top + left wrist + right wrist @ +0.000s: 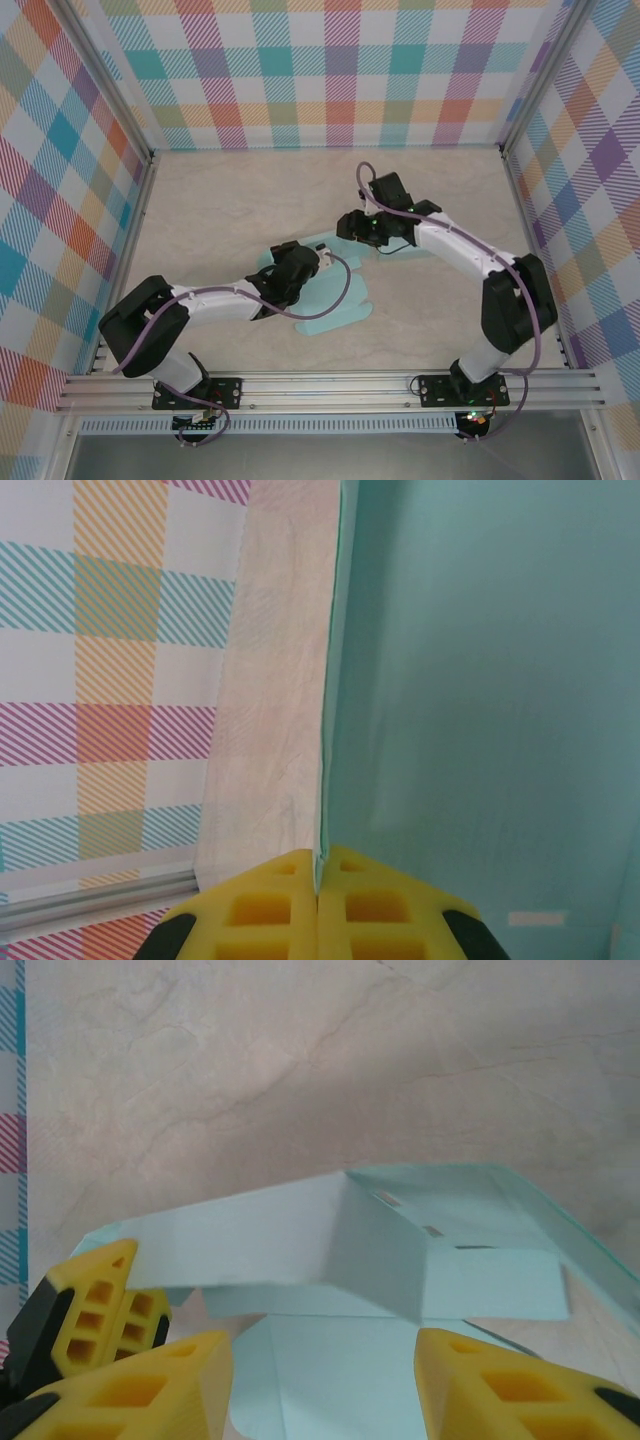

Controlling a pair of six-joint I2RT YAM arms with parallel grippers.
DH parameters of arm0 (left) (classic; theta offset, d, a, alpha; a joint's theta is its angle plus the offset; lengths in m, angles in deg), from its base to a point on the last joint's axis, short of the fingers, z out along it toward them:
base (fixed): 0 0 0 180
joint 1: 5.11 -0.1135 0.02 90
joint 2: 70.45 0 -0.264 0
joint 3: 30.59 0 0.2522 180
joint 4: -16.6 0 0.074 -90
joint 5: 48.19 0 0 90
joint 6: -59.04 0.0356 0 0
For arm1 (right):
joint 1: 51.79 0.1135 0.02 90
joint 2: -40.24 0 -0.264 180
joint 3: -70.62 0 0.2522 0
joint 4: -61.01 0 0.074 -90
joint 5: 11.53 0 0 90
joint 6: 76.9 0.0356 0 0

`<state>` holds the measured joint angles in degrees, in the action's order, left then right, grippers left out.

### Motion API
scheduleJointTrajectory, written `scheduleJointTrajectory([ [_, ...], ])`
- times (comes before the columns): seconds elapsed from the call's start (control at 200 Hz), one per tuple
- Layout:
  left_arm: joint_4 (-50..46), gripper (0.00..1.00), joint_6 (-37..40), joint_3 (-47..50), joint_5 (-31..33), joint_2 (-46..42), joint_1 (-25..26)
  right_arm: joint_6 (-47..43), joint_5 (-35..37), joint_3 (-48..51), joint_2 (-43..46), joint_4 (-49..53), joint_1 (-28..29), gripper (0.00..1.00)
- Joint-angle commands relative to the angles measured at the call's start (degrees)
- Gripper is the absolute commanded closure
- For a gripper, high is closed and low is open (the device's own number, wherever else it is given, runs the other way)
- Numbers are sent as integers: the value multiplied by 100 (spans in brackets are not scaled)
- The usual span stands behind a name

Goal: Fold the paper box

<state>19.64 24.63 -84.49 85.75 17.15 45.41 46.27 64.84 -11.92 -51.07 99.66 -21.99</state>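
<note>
The left gripper (pixel 318 868), at the bottom centre of its wrist view, has its yellow jaws pressed together on the edge of an upright pale teal panel of the paper box (pixel 480 680), which takes up the right half of that frame. The right gripper (pixel 320 1360), low in its own view, has its jaws apart, with the box's half-raised flaps just above them. In the overhead view the box lies mid-frame on the beige table (pixel 220 200), between both arms.

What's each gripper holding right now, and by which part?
Left gripper pinches the paper box by a panel's thin edge; right gripper is open, holding nothing.
</note>
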Motion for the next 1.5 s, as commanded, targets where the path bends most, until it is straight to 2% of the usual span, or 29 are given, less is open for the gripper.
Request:
scheduleJointTrajectory([
  [0.0, 632, 97, 302, 188, 413, -17, 192, 82, 489, 408, 588, 7, -87, 48],
  [0.08, 728, 97, 329, 202, 493, 0, 269, 131, 718, 798, 990, 34, -113, 50],
  [0.165, 736, 97, 236, 221, 489, -82, 322, 196, 889, 1276, 1382, -12, -124, 65],
  [0.235, 743, 98, 164, 267, 492, -208, 361, 291, 924, 1737, 1650, -200, -124, 72],
  [0.355, 664, 97, 48, 331, 437, -426, 397, 487, 599, 2468, 1894, -821, -119, 82],
  [0.44, 632, 97, 22, 340, 427, -536, 427, 558, 351, 2780, 1817, -1336, -82, 84],
  [0.73, 553, 97, -52, 409, 366, -806, 463, 342, 586, 2426, 850, -1829, 61, 82],
  [0.93, 482, 97, -92, 411, 290, -878, 476, 81, 950, 2027, 353, -1870, -47, 72],
  [1.13, 455, 97, -110, 403, 257, -898, 481, -45, 639, 2023, 91, -2270, -284, 64],
  [1.495, 452, 97, -145, 386, 246, -895, 476, 52, -40, 2104, -227, -2869, -335, 63],
])
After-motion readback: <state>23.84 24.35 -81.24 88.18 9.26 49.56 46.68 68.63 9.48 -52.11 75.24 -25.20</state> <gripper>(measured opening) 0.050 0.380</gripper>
